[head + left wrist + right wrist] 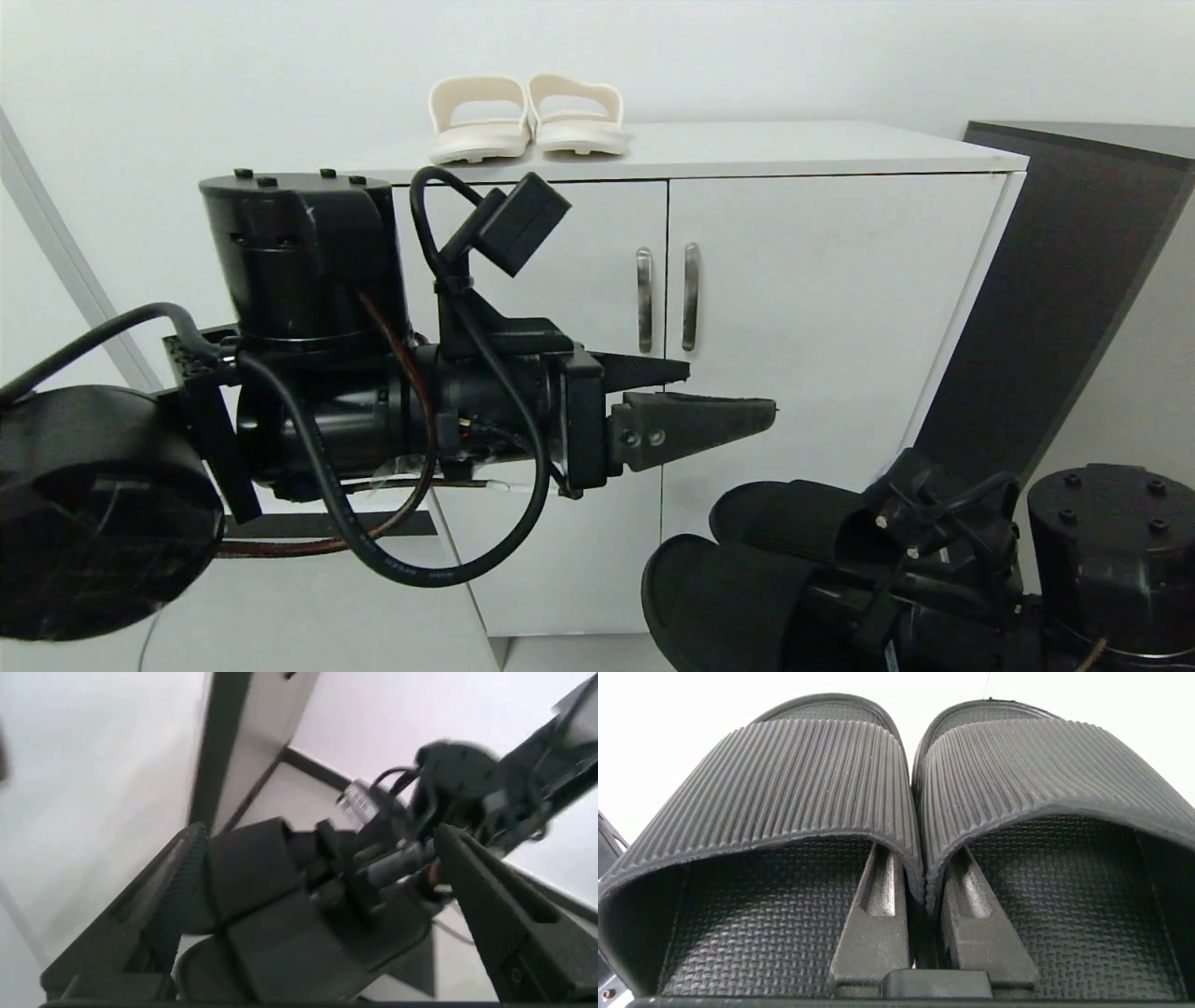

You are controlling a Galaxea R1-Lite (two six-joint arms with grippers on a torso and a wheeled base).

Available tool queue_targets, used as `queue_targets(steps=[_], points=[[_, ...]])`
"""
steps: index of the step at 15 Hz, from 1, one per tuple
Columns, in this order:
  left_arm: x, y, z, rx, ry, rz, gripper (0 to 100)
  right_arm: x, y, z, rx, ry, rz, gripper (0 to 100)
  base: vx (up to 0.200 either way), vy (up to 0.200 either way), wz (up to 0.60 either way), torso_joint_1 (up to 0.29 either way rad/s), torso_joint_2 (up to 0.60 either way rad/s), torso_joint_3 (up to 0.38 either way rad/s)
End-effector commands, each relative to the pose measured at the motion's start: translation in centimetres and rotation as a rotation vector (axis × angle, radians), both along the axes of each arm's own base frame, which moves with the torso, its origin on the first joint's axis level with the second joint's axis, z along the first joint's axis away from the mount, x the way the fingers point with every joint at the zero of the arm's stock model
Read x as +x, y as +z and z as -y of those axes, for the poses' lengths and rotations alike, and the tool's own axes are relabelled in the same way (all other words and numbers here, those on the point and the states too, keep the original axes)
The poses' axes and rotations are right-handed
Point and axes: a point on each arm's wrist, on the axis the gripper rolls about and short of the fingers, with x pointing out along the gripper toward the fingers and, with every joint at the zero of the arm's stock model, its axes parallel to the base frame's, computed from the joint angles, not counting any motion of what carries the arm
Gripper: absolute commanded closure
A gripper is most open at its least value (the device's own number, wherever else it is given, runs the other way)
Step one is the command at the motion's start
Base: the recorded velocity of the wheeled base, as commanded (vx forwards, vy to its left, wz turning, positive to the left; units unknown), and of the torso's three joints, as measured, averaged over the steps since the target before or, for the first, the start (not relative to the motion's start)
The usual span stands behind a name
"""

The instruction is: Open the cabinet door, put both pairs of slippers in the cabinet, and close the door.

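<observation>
Two hands and two pairs of slippers are before you. In the head view your left arm comes in from nine o'clock. Your left hand (pixel 733 389) sits just right of centre and points toward three o'clock across the front of the white cabinet (pixel 840 261). Its fingers (pixel 505 905) are apart with nothing gripped, and the left wrist view shows them spread wide.

At twelve o'clock the cream slippers (pixel 527 117) stand side by side on the cabinet top, close to its front edge. Below them both cabinet doors are shut. The two upright metal handles (pixel 644 299) sit close together on either side of the middle seam, and in the picture they lie just above the left hand's upper fingertip.

At five o'clock the black slippers (pixel 747 560) are held off the floor, side by side, in front of the lower part of the right-hand door. Your right hand (pixel 920 873) is clamped on them. The right wrist view shows one finger inside each slipper, pinching the two inner walls together under the ribbed straps.

At three o'clock a dark panel (pixel 1074 280) stands just beside the cabinet's right side.
</observation>
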Motion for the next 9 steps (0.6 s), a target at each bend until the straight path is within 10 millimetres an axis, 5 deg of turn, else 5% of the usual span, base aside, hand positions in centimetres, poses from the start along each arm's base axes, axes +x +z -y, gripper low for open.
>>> queue_targets(steps=[1, 9], points=[[1.2, 0.4, 1.0, -0.025, 0.000, -0.042, 0, 0.0, 0.0, 0.0, 0.000, 0.000, 0.000, 100, 0.000, 0.000, 0.00, 0.000, 0.00, 0.000], [5.9, 0.8, 4.7, -0.059, 0.174, -0.042, 0, -0.1, -0.4, 0.1, -0.011, 0.001, -0.013, 100, 0.000, 0.000, 0.00, 0.000, 0.00, 0.000]])
